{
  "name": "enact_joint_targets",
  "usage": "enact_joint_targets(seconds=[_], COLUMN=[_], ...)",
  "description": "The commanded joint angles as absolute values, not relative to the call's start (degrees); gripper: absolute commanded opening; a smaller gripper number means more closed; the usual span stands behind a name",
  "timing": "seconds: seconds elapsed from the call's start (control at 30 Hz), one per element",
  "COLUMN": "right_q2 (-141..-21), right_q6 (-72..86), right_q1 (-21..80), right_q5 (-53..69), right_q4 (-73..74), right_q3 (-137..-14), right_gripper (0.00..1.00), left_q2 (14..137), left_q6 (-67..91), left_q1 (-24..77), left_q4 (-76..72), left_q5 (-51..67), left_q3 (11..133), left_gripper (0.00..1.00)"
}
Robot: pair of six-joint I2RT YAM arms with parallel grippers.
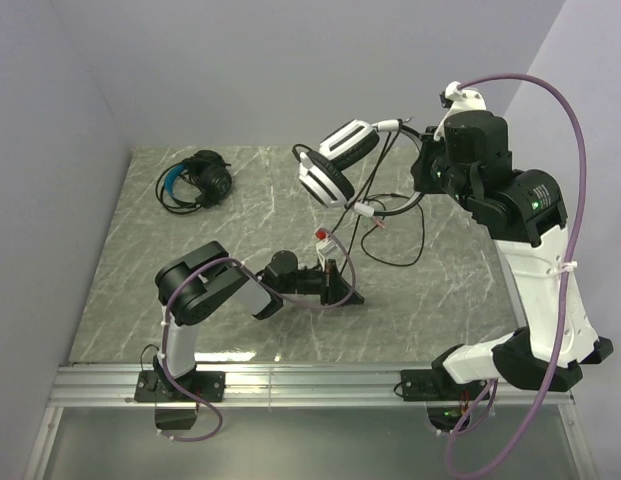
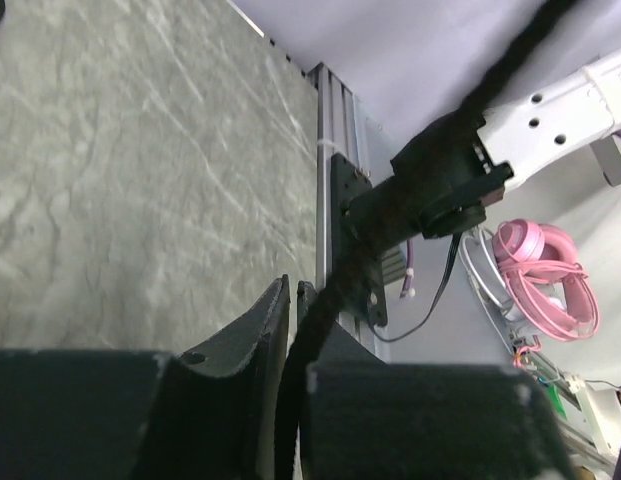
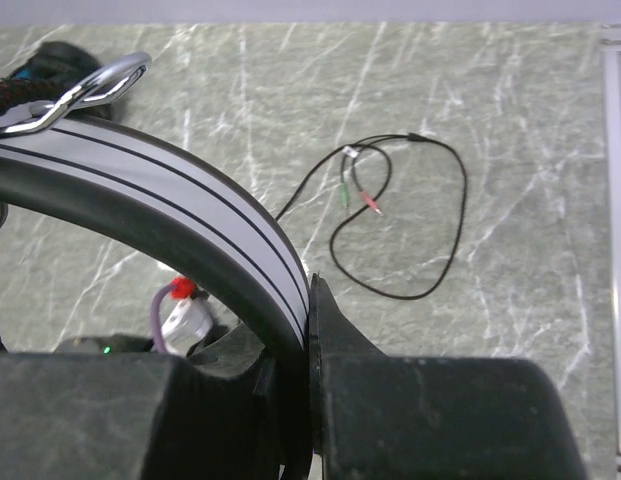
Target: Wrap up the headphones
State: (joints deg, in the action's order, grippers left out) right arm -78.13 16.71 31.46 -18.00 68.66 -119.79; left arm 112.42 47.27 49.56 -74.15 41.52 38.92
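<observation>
right end effector [image 3: 302,335] gripping white headset [image 1: 330,165], left end effector [image 2: 293,305] pinching cable [image 2: 510,55]

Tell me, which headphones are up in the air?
The white headphones: the right gripper holds them up by the headband. The black headphones with the blue band lie on the table, over on the far left.

Near-left of grey marble bench [image 1: 120,300]: bare, lots of room. Thin black cable [image 3: 465,205] loops on mid-right. Black headset w/ blue band [image 1: 195,182] sits far-left. White headset w/ black pads [image 1: 325,182] hangs up high, mid-back.
</observation>
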Motion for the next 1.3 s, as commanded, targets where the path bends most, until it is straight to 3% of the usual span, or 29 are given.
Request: enact_joint_targets(seconds=[0.0, 0.3, 0.47, 0.67, 0.97, 1.27], right_q2=[-78.0, -78.4, -77.7, -76.3, -78.0, -76.7], right_q6=[19.7, 21.4, 22.8, 23.6, 23.0, 21.4], right_q1=[30.8, 29.8, 29.0, 28.0, 27.7, 28.5], right_q5=[-22.9, -33.9, -38.0, -43.9, -49.0, -51.6], right_q4=[63.2, 60.0, 56.0, 52.7, 51.8, 48.5], right_q3=[-121.5, -115.6, -109.3, -103.9, -99.5, -89.7], right_gripper=[0.0, 0.0, 0.0, 0.0, 0.0, 0.0], left_q2=[109.1, 98.8, 89.0, 80.3, 66.3, 58.3], left_q6=[46.4, 42.8, 35.3, 34.5, 29.4, 24.9], left_q1=[50.3, 52.8, 56.2, 58.6, 59.0, 59.2], left_q4=[-92.5, -83.7, -61.2, -48.6, -22.7, 0.0], left_q5=[40.5, 39.1, 35.7, 33.4, 30.6, 16.4], left_q3=[36.9, 32.3, 33.8, 34.1, 36.3, 42.9], left_gripper=[0.13, 0.12, 0.08, 0.02, 0.04, 0.04])
